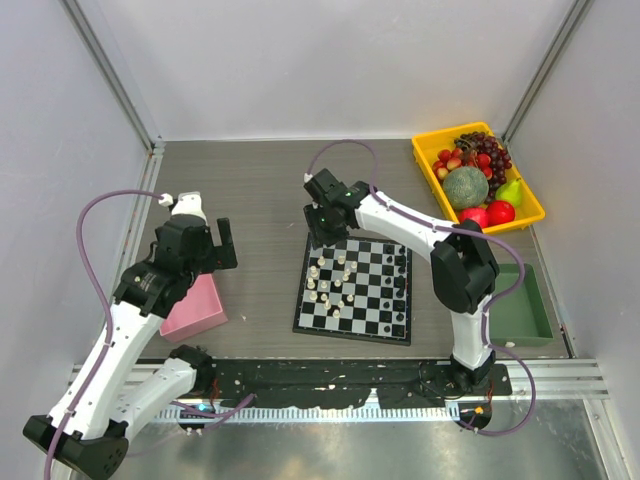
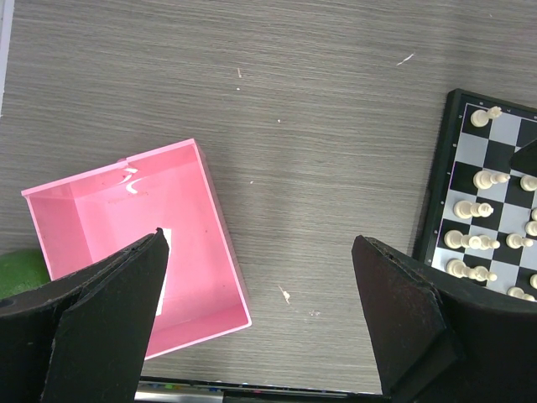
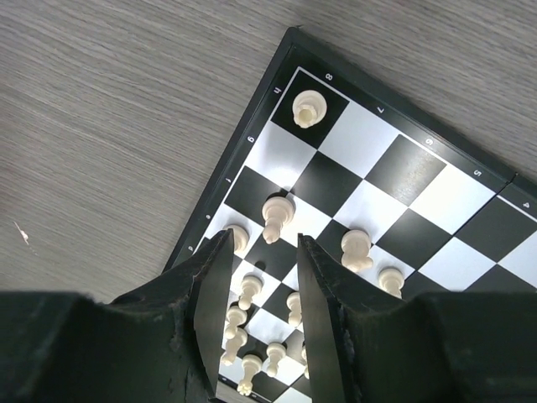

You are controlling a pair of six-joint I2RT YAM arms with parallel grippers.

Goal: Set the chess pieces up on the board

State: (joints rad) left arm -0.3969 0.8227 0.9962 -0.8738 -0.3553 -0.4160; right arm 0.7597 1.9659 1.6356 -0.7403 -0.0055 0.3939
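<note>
Your board (image 1: 375, 300) lies mid-table near the front edge; white pieces (image 1: 325, 291) crowd its left files, black pieces (image 1: 401, 290) line its right.

Left tool (image 2: 260, 243) spread wide, right tool (image 3: 263, 238) narrowly parted

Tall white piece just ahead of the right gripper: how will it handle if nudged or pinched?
Probably tips easily: the white piece is tall and slim on a small base. Likely light, so a graze could knock it into the neighbouring pieces crowding the board.
</note>
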